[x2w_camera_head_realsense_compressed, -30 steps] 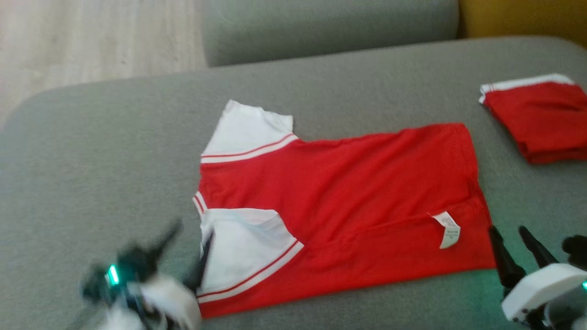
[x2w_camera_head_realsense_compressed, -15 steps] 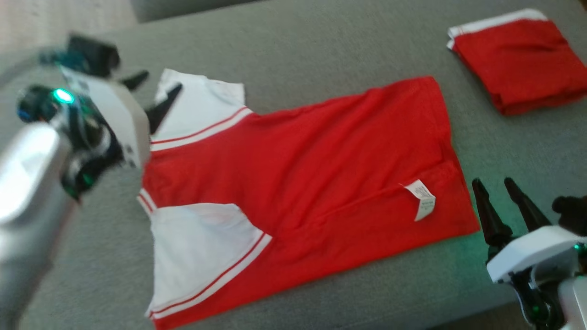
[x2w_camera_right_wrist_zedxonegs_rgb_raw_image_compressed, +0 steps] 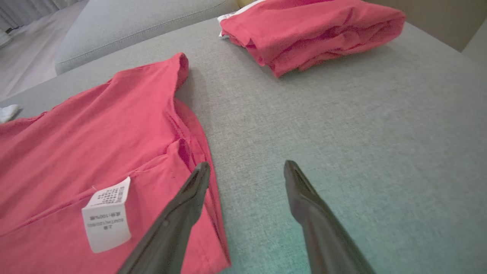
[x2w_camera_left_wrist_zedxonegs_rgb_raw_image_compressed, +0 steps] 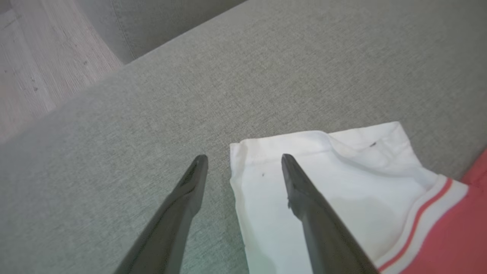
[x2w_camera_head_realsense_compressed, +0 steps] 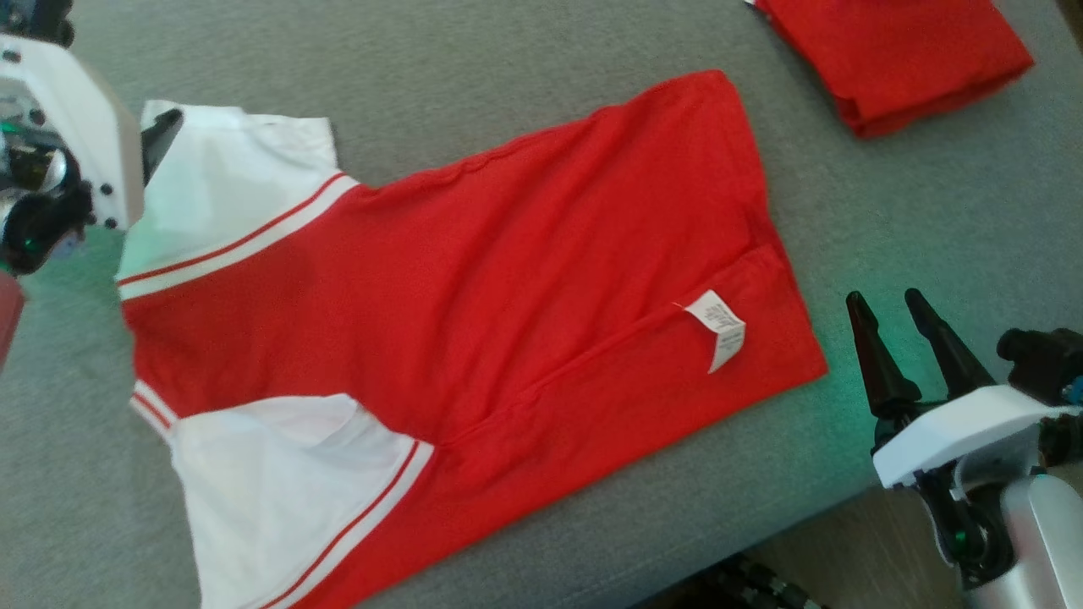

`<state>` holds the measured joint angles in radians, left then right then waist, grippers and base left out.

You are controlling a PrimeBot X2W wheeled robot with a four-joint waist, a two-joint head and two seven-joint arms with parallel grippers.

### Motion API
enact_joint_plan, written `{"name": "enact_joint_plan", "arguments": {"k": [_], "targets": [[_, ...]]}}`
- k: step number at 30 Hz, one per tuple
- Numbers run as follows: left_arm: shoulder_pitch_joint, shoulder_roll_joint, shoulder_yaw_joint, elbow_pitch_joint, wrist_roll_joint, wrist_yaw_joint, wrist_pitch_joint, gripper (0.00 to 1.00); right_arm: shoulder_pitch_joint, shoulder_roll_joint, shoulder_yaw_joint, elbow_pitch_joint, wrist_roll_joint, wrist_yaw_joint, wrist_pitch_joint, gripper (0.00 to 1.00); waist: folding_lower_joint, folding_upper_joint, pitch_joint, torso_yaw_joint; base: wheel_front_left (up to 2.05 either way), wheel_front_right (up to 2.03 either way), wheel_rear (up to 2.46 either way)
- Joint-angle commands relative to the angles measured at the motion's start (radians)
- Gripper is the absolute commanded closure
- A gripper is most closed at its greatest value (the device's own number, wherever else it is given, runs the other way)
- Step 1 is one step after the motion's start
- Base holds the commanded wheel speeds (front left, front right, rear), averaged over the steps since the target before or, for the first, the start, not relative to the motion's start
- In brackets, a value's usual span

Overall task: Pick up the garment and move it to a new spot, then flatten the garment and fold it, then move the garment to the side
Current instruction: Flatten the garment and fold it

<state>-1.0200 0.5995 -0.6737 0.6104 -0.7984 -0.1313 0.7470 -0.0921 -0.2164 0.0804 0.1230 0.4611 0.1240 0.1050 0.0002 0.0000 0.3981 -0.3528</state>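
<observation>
- Head view: the red garment (x2w_camera_head_realsense_compressed: 474, 279) lies spread on the grey cushion (x2w_camera_head_realsense_compressed: 508, 51), its long axis running from the white sleeves at the robot's left to the hem at its right; the left gripper (x2w_camera_head_realsense_compressed: 159, 139) sits at the tip of the far sleeve (x2w_camera_head_realsense_compressed: 228, 186), one dark finger showing; the right gripper (x2w_camera_head_realsense_compressed: 884, 298) stands just off the near hem corner, apart from the cloth, fingers spread and holding nothing; a folded red garment (x2w_camera_head_realsense_compressed: 897, 51) lies well apart at the far right.
- Left wrist view: the left gripper (x2w_camera_left_wrist_zedxonegs_rgb_raw_image_compressed: 243, 158) is wide open and empty; the sleeve's corner edge runs up between its fingers, one finger over white cloth, the other over bare cushion; whether the tips touch the fabric I cannot tell.
- Right wrist view: the right gripper (x2w_camera_right_wrist_zedxonegs_rgb_raw_image_compressed: 246, 164) is open and empty; the hem edge lies beside its left-hand finger, with the care label (x2w_camera_right_wrist_zedxonegs_rgb_raw_image_compressed: 106, 213) just beyond; bare cushion lies between the tips.
- Judgement: each arm is nearest one end, so a fold likely turns on the left closing on that sleeve corner first.
</observation>
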Motion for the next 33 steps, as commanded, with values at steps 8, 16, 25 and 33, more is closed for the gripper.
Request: {"name": "enact_joint_plan", "arguments": {"k": [8, 16, 25, 33], "targets": [[-0.035, 0.08, 0.014, 0.05, 0.042, 0.002, -0.04, 0.0, -0.007, -0.013, 0.018, -0.009, 0.015, 0.007, -0.024, 0.0, -0.0002, 0.0, 0.022, -0.058, 0.0, 0.0, 0.0], [-0.016, 0.094, 0.003, 0.071, 0.026, 0.001, -0.037, 0.32, -0.006, -0.012, 0.02, 0.001, 0.014, 0.007, -0.031, 0.0, -0.0002, 0.0, 0.032, -0.073, 0.0, 0.0, 0.0], [-0.012, 0.098, -0.021, 0.042, 0.016, 0.001, -0.111, 1.0, -0.033, -0.029, 0.016, -0.003, 0.022, 0.007, -0.009, 0.0, -0.0002, 0.0, 0.01, -0.06, 0.0, 0.0, 0.0], [-0.026, 0.085, -0.093, -0.014, 0.016, 0.001, -0.207, 1.0, -0.276, -0.093, 0.1, 0.038, 0.1, 0.007, 0.19, 0.0, -0.0002, 0.0, -0.026, -0.005, 0.0, 0.0, 0.0]]}}
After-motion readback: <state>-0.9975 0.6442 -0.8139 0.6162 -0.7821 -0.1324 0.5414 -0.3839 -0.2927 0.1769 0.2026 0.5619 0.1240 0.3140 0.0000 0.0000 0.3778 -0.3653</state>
